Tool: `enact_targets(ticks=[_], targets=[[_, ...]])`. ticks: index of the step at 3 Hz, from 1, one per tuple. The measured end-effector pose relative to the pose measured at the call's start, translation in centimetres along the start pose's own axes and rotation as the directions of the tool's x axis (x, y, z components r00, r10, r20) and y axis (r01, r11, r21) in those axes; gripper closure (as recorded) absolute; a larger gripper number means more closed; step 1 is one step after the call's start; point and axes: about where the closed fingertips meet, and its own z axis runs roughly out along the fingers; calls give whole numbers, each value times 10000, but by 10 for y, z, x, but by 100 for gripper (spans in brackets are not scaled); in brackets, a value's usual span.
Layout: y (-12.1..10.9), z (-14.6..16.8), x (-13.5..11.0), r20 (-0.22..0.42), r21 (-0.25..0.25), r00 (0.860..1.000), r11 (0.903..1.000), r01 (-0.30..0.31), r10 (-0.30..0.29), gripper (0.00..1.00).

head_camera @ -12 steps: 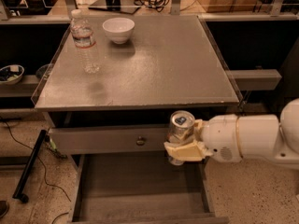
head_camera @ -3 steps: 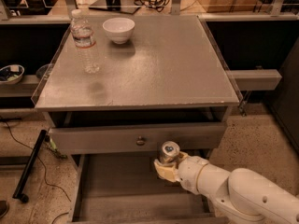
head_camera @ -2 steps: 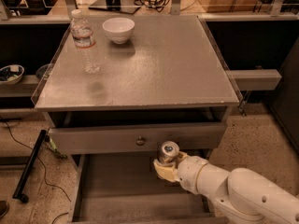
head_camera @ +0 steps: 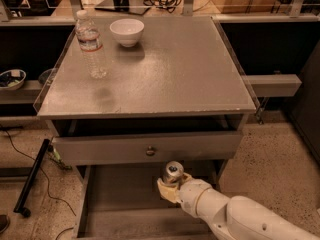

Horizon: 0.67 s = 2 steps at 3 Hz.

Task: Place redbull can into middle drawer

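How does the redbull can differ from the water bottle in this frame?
The redbull can is silver metal; the water bottle is clear plastic with a label. The can looks shorter than the bottle. The can sits in the gripper, low over the middle drawer; the bottle stands free on the tabletop. Both are upright.

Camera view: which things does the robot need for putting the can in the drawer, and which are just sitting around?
For the job: slim silver-and-blue redbull can, held over the open grey-brown wooden middle drawer by the white arm's gripper.

Just lying about: clear plastic water bottle, white round bowl, both on the grey tabletop.
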Motion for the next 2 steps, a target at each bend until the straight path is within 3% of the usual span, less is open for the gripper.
enact_targets(ticks=[2], targets=[[-4,11,17,-20,236,9991,9989,-414,414,100]])
